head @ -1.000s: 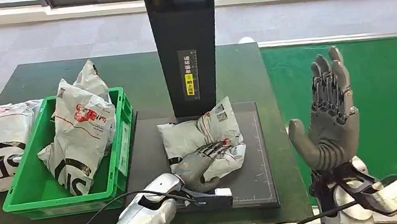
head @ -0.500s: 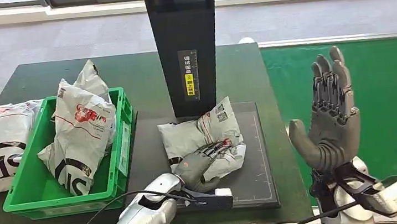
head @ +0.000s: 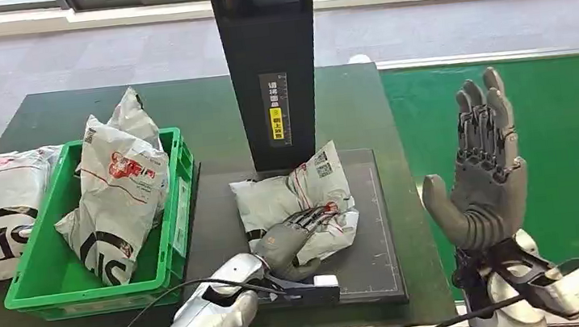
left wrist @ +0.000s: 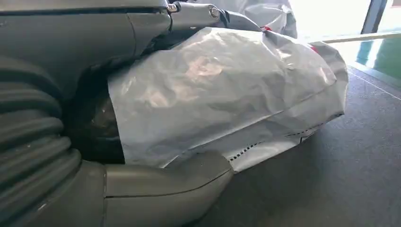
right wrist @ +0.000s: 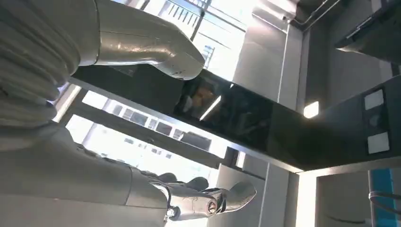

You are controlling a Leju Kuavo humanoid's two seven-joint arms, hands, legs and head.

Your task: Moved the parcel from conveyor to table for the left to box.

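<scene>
Near the surface's front edge, the left hand (head: 293,240) grips the grey parcel (head: 294,199). The right hand (head: 484,171) hangs empty, fingers spread. Lifting should clear the green crate (head: 180,211) rim.

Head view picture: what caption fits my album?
Left hand grips the grey parcel beside a green bin.

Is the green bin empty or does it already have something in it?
Not empty. The green bin holds two grey parcels, standing up above its rim.
</scene>
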